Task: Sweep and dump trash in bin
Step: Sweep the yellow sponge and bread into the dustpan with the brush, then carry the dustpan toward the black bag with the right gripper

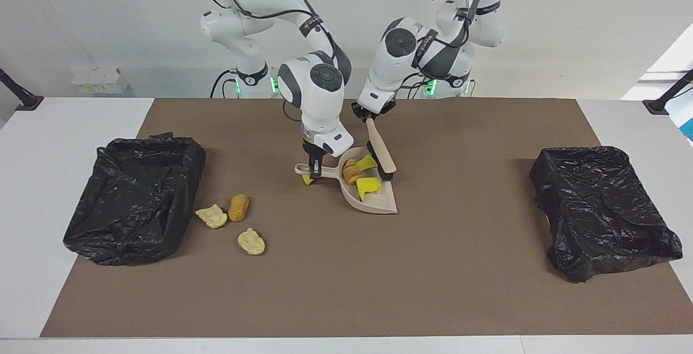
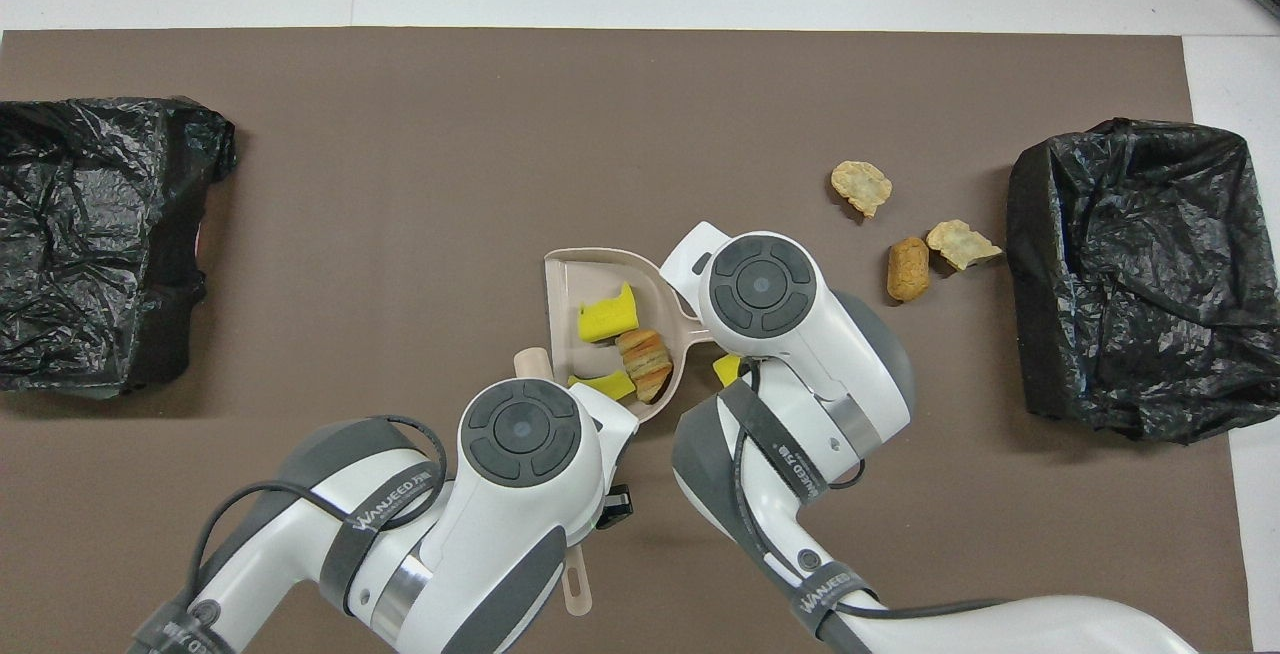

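My right gripper (image 1: 314, 169) is shut on the handle of the beige dustpan (image 1: 382, 203), which rests on the brown mat. In the pan lie two yellow sponge pieces (image 1: 369, 185) (image 2: 608, 317) and a brown-beige lump (image 1: 352, 171) (image 2: 645, 364). My left gripper (image 1: 370, 118) is shut on the beige brush, whose dark bristles (image 1: 386, 174) stand at the pan's edge nearest the robots. A small yellow bit (image 1: 307, 179) lies under the pan handle. Two pale beige chunks (image 1: 211, 216) (image 1: 252, 242) and an orange-brown lump (image 1: 239, 207) lie on the mat beside the bin (image 1: 130, 197) at the right arm's end.
A second black-bagged bin (image 1: 601, 210) stands at the left arm's end of the table. In the overhead view both wrists cover the grippers and the pan handle; the pan's rim (image 2: 570, 279) shows between them.
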{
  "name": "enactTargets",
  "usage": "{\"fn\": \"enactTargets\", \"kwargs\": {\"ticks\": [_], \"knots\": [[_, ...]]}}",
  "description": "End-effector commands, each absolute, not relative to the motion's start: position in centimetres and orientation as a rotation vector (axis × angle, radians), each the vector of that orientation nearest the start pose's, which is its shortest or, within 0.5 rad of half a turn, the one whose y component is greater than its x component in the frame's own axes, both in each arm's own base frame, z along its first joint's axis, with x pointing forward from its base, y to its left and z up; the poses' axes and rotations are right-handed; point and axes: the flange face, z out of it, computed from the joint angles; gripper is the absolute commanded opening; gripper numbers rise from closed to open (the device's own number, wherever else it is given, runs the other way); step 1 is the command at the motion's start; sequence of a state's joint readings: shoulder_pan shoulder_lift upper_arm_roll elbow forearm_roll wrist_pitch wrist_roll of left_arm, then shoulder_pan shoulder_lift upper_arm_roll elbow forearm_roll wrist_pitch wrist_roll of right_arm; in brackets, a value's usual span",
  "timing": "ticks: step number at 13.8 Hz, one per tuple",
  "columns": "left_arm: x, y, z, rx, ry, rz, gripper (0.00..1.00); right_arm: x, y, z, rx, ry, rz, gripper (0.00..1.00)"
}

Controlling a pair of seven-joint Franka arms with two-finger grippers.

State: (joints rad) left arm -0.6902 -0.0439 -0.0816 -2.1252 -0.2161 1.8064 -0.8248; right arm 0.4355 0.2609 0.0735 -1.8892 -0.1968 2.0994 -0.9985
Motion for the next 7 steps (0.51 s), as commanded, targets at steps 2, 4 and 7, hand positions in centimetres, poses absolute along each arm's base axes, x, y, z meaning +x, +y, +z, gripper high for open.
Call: {"fn": "enactTargets", "kwargs": {"ticks": [2, 4, 7], "knots": [[31.5, -35.9, 43.3, -2.972, -0.094, 0.521, 0.00, 54.1, 28.1, 37.0, 2.088, 2.158, -0.128, 0.00], [28.8, -35.9, 42.9, -2.973, -0.048, 0.497, 0.00, 54.7, 26.8, 38.4, 2.100, 2.140, -0.111, 0.00], [24.0, -35.7, 41.3, -2.997, -0.039, 0.418, 0.00, 55.0, 25.0, 40.4, 2.096, 2.141, -0.127, 0.00]]}}
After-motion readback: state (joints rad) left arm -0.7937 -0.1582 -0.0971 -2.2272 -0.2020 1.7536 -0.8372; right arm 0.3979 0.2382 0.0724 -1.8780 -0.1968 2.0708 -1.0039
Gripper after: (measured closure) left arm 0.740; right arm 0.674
